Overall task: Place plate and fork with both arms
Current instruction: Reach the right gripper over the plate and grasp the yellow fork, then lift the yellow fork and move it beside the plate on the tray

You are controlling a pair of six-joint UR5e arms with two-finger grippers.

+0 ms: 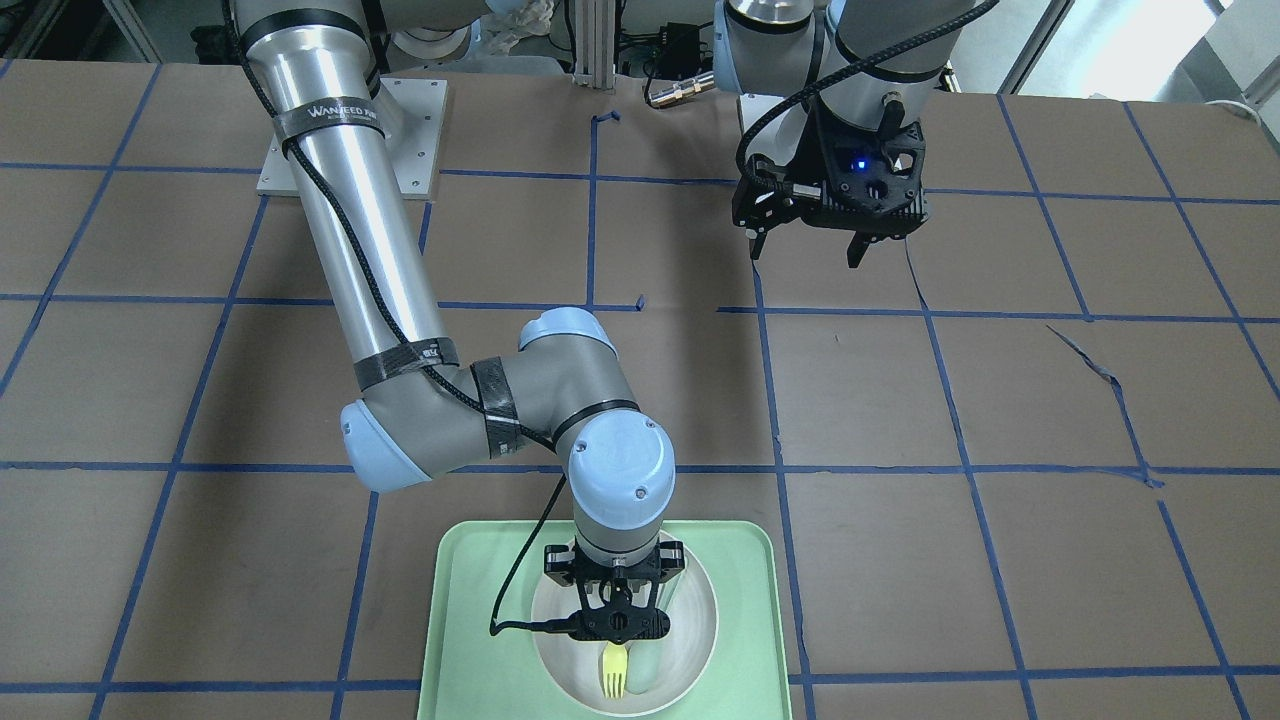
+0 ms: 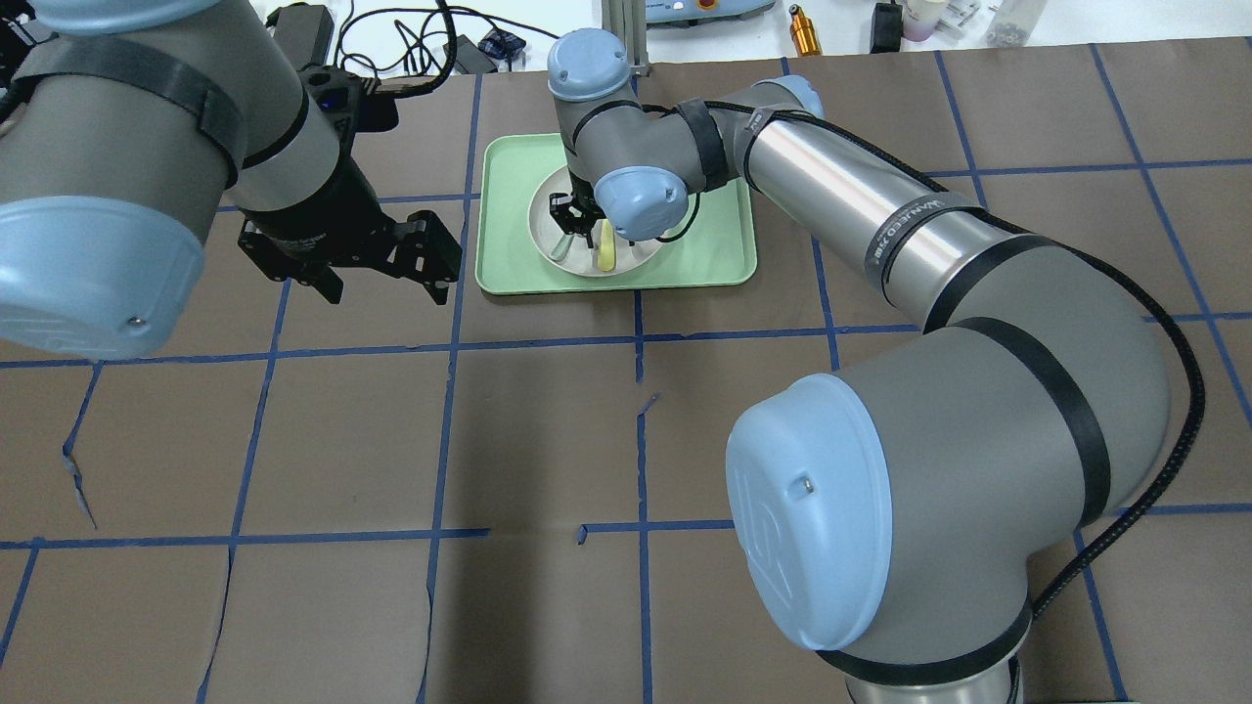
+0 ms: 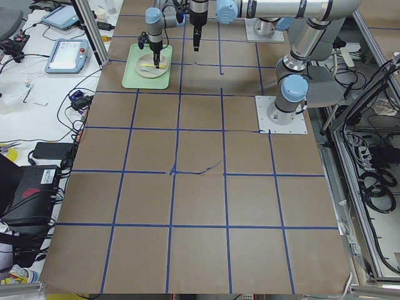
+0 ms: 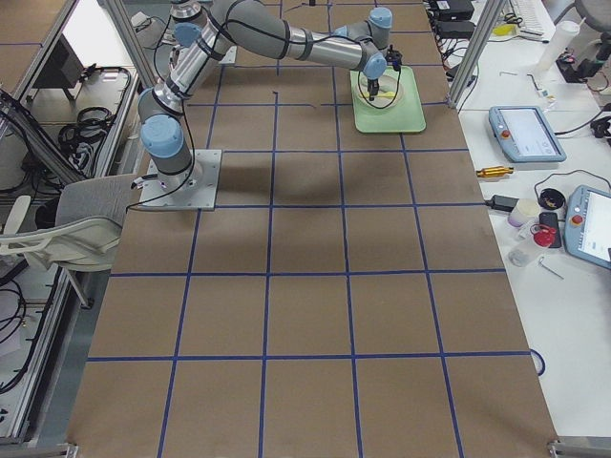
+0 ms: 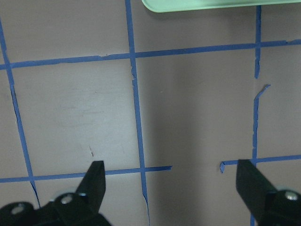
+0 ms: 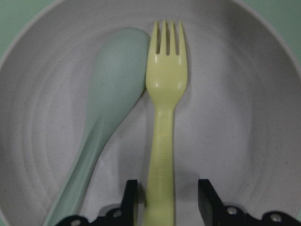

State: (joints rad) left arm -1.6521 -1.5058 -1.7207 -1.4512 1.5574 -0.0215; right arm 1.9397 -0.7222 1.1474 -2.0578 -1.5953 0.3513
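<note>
The off-white plate (image 1: 692,615) lies on the mint-green tray (image 1: 468,600). The yellow fork (image 6: 165,80) lies in the plate beside a pale grey-green spoon (image 6: 113,84), tines pointing away from the wrist camera. My right gripper (image 6: 167,188) is low over the plate and open. Its fingers straddle the fork's handle, with a gap showing on one side. The gripper also shows in the front view (image 1: 620,625), with the fork (image 1: 613,672) poking out below it. My left gripper (image 1: 805,245) hangs open and empty above the bare table, to the side of the tray (image 2: 714,244).
The table is brown paper with a blue tape grid. The tray's edge (image 5: 202,4) shows at the top of the left wrist view. Cables, bottles and a controller lie beyond the table's far edge.
</note>
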